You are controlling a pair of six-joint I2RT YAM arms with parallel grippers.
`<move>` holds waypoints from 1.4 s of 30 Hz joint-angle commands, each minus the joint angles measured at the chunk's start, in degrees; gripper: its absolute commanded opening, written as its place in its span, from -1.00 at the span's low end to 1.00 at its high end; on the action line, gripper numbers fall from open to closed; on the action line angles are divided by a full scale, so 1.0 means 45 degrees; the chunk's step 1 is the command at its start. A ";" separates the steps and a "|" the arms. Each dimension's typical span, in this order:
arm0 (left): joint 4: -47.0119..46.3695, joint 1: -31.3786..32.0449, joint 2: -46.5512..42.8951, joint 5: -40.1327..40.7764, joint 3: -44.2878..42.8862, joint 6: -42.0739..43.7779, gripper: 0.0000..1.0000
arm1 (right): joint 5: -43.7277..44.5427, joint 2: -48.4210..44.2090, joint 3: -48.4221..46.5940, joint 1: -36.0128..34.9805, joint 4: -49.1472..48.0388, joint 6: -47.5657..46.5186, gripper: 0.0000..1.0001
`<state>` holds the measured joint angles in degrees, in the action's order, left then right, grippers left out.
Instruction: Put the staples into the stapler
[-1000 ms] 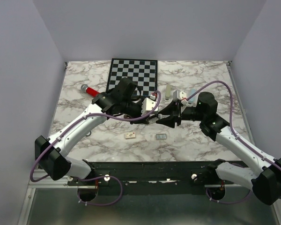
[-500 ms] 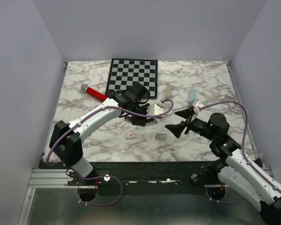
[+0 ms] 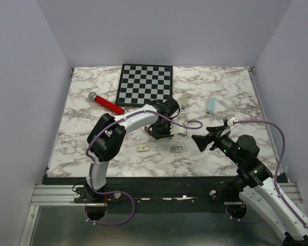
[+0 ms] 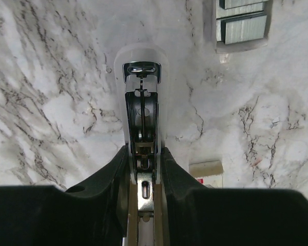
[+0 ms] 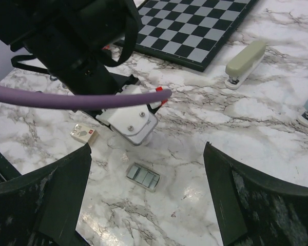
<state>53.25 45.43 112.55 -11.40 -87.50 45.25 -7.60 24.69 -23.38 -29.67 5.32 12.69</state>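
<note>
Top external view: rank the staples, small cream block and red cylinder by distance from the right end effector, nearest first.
1. Staples: just left of the right end effector, toward the front.
2. Small cream block: further left, also near the front.
3. Red cylinder: far left, back beside the chessboard.

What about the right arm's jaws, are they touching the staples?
Apart. The right wrist view shows bare table separating the staples from the right gripper, jaws open.
</note>
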 commanded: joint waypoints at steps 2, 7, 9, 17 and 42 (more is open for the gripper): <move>0.0471 0.0197 0.0885 0.1457 -0.0457 0.0256 -0.86 | 0.0770 -0.0895 0.0370 -0.0047 0.1355 0.0540 0.94; 0.0626 0.0334 0.1258 0.1830 -0.0691 -0.0017 -0.71 | 0.1023 -0.1657 0.0449 -0.0047 0.1863 0.0501 0.94; 0.0646 0.0392 0.1297 0.1752 -0.0769 -0.0076 -0.70 | 0.1063 -0.1794 0.0468 -0.0028 0.1961 0.0501 0.94; 0.0822 0.0608 0.1200 0.1888 -0.1043 -0.0330 -0.16 | 0.1024 -0.2010 0.0254 -0.0047 0.2157 0.0384 0.94; -0.7668 -0.2046 -0.5182 -0.0162 0.2390 -0.7121 0.98 | -0.1885 0.1422 -0.2831 -0.0047 0.1845 -0.2232 1.00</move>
<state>34.48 41.17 97.62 -9.91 -83.42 27.05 -11.46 25.96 -33.45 -29.67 13.80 6.81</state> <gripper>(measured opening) 0.988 0.998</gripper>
